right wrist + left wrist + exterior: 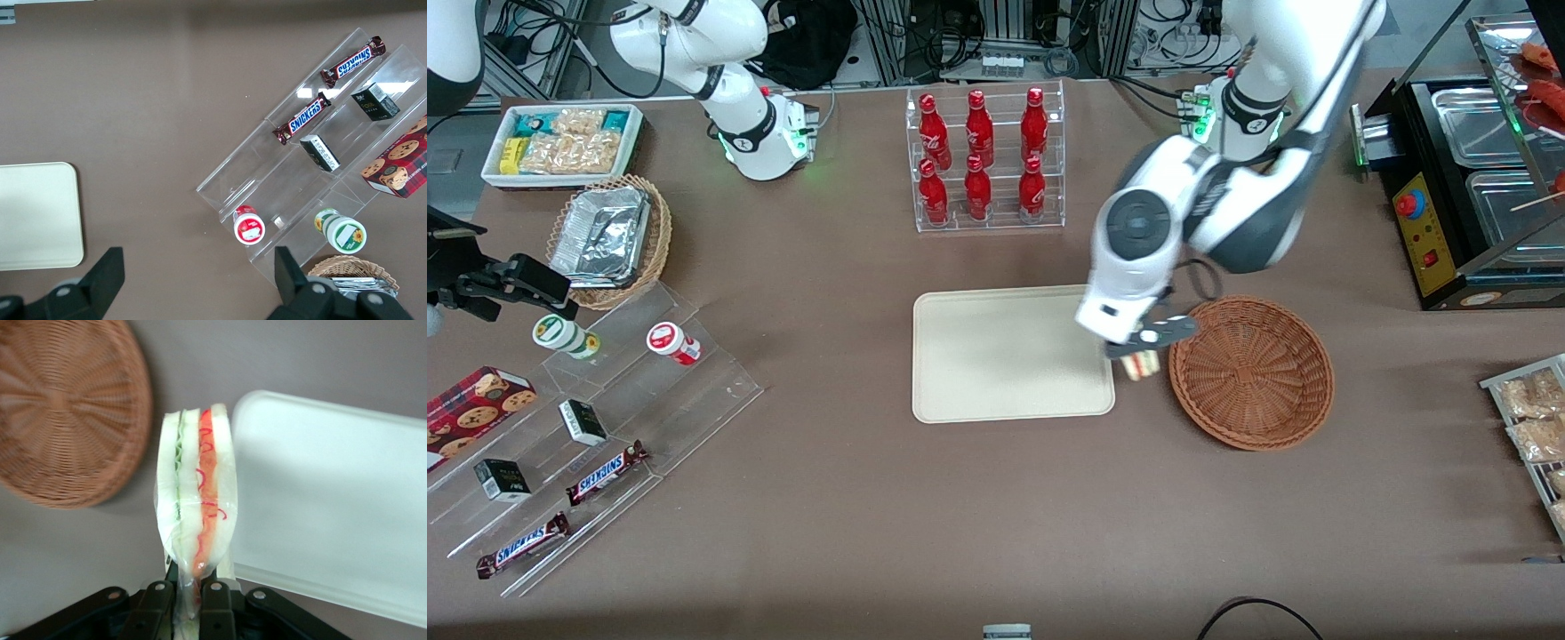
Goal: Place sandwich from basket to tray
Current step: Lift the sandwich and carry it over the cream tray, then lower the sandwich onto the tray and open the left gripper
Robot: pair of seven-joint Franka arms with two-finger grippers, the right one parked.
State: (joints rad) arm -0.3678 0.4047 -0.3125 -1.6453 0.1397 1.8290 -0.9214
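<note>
My left gripper (1141, 348) (188, 600) hangs above the strip of table between the tray and the basket, shut on the sandwich (1141, 364) (197, 513). The sandwich is a plastic-wrapped wedge of white bread with green and red-orange filling, held by its wrapper end. The cream tray (1005, 356) (327, 500) lies flat and bare beside it, toward the parked arm's end. The round reddish-brown wicker basket (1254, 369) (63, 407) sits beside the gripper toward the working arm's end, with nothing showing inside.
A clear rack of red bottles (983, 160) stands farther from the front camera than the tray. A tan basket of foil containers (609, 236), a white bin of snacks (560, 142) and a clear stepped display with candy bars (605, 418) lie toward the parked arm's end. A black food warmer (1467, 187) stands at the working arm's end.
</note>
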